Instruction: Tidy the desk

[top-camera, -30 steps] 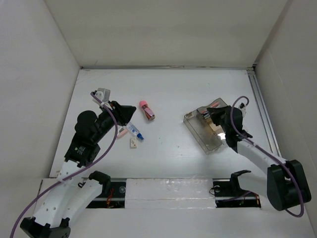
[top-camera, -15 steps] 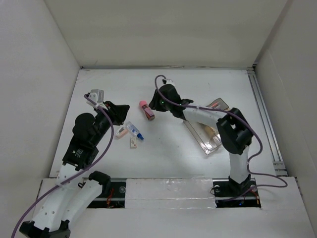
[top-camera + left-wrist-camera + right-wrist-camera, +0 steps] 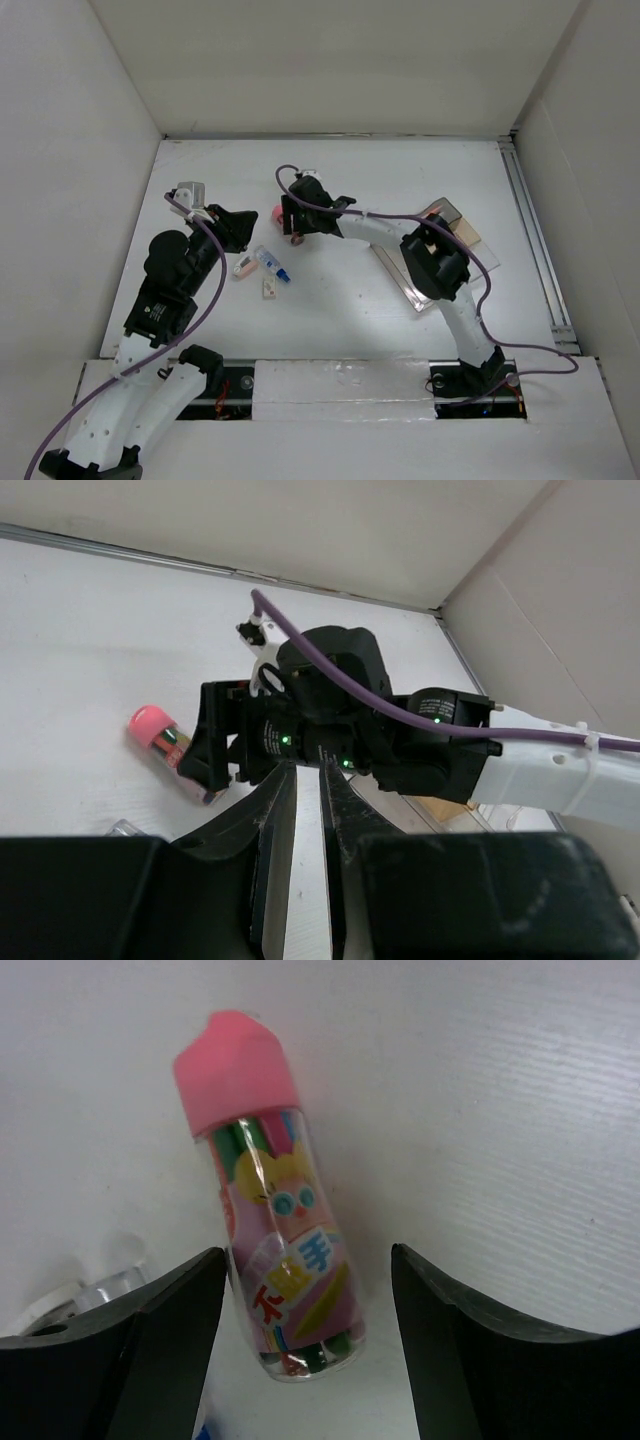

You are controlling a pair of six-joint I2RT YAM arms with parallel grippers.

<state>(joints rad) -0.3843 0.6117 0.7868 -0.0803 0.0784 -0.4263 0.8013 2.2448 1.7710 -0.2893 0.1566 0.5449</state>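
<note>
The right arm stretches across the desk (image 3: 350, 180) toward its left half, presumably because the clear tray (image 3: 408, 285) on the right half looks like the place for loose items and the pink-capped tube (image 3: 275, 1210) is the item nearest that arm. The tube lies flat on the white surface. In the right wrist view its cap points to about 11 o'clock and its clear printed body runs down toward 5 o'clock. The right gripper (image 3: 307, 1255) is spread wide, one finger on each side of the tube's lower half, and neither pad appears to touch it. That spacing suggests a grasp across the body is being lined up, though how high the fingers sit above the surface cannot be told. From above, the tube sits at roughly 10 o'clock from the tray and well apart from it. Three smaller items lie at about 7 o'clock from the tube: a blue-tipped piece (image 3: 272, 264), a pink piece (image 3: 243, 267) and a white piece (image 3: 268, 288). The left gripper (image 3: 308, 790) hangs at 9 o'clock from the tube, near it but clear of the right arm, with only a thin slit between its fingers and nothing held. The desk lies directly beneath both grippers and extends to the white walls.
</note>
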